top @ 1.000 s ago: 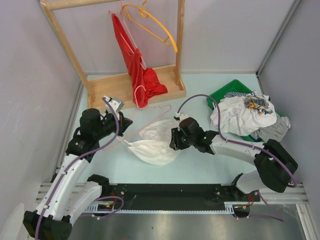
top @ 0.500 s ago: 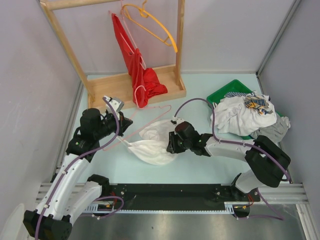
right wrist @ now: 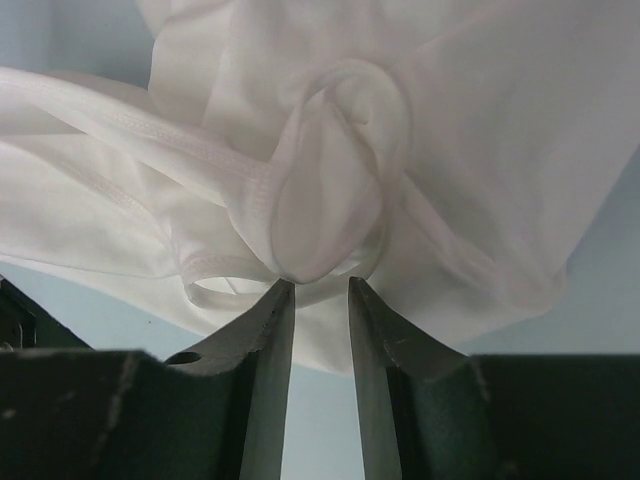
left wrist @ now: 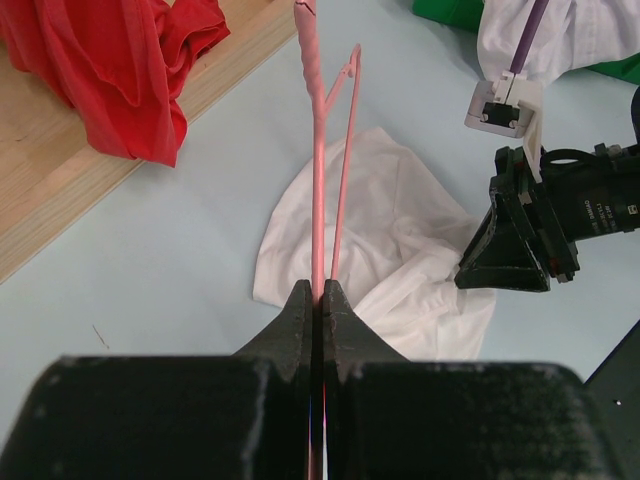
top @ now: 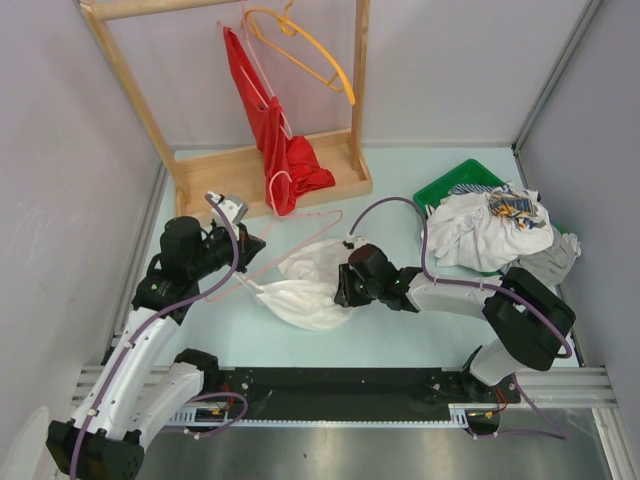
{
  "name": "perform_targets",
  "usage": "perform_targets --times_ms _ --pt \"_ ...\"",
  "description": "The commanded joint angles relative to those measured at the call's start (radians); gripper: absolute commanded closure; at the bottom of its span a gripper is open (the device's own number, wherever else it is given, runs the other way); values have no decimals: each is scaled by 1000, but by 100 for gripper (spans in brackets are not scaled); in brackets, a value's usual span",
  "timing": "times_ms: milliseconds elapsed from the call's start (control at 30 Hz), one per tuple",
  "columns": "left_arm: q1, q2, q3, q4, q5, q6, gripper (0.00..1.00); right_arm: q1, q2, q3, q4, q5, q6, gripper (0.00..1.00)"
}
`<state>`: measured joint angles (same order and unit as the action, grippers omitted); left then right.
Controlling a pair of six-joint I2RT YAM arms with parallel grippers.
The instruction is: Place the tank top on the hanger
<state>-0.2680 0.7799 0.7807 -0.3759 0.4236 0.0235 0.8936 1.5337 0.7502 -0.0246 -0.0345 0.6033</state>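
Fabric of the tank top (top: 305, 285) lies crumpled around the middle of the surface (top: 420, 330), a little nearer its near edge than its far one, in a loose white mound with seamed edges and a narrow strap showing in the right wrist view. The right pincer (right wrist: 320, 285) reaches in from the right side and meets the mound's right flank. Its two fingers stand close together with a narrow gap, and a gathered, puckered fold of the tank top rises from between their tips, but they are not closed on the cloth there. The left pincer (left wrist: 315, 290) is clenched tight on the thin pink wire of the hanger (left wrist: 316, 180), the jaws meeting on it with no gap visible. From that grip the hanger runs away toward the far edge, its wires passing over the left part of the tank top, with its far end near the wooden rack (top: 260, 170) that stands along the far edge on the left. A red garment (top: 285, 160) droops from the rack onto its base, and an orange-yellow hanger (top: 320, 55) hangs up on the rack beside it. Toward the far right corner a heap of clothes (top: 480, 225) spills over a green bin (top: 450, 185), well apart from the tank top.
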Motion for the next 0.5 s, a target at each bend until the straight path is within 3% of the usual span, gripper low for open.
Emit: perform_targets --times_ms 0,467 --pt "6 -14 0 31 12 -13 100 -1 0 18 31 33 16 66" --pt "6 -19 0 31 14 -11 100 -18 19 15 31 74 39 62"
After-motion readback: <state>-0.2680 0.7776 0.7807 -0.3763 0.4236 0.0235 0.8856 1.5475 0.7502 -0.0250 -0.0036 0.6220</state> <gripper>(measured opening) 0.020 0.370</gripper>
